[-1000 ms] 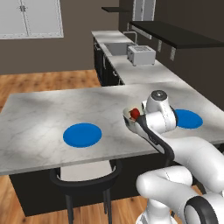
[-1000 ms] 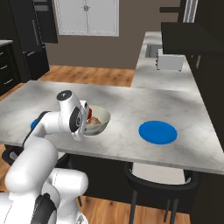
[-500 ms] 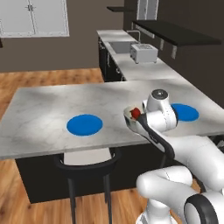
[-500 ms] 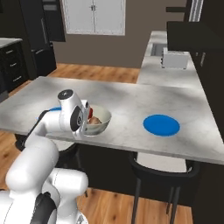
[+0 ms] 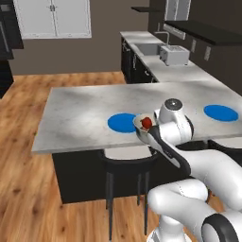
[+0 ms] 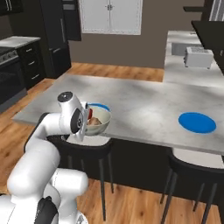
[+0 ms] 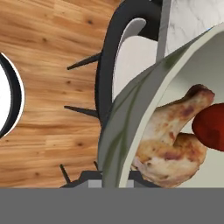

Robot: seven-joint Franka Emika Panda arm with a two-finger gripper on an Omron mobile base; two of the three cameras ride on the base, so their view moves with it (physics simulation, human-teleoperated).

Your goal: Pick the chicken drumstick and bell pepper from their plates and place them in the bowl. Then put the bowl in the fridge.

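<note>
The bowl [image 6: 99,124] hangs in the air at the near edge of the island counter [image 6: 144,109], above a dark stool [image 7: 114,52], clamped by its rim in the closed gripper [image 6: 84,125]. In the hand view its pale wall [image 7: 131,118] cuts off at the right and bottom edges, and the finger tips themselves show at the bottom edge, one on each side of the wall, so the grip reads from the bowl riding with the hand and the jaws slightly apart with its wall between them. Inside lie the chicken drumstick [image 7: 173,140] and the bell pepper [image 7: 211,127], touching; the pepper is cropped by the frame. In the left base view just the pepper [image 5: 146,123] and a sliver of the bowl's rim [image 5: 138,124] show past the wrist; the drumstick cannot be made out there. One blue plate [image 5: 122,122] lies right behind the bowl, half covered by it in the right base view; the other plate [image 6: 197,122] sits well apart along the counter. The tall black fridge [image 6: 59,35] stands at the far left, partly cropped.

Against the earlier pictures, the whole scene has shifted: the island has slid sideways and the white cabinet [image 6: 110,15] has come further into view, so the base has driven. The bowl keeps its place beside the wrist, with the grip unchanged.
</note>
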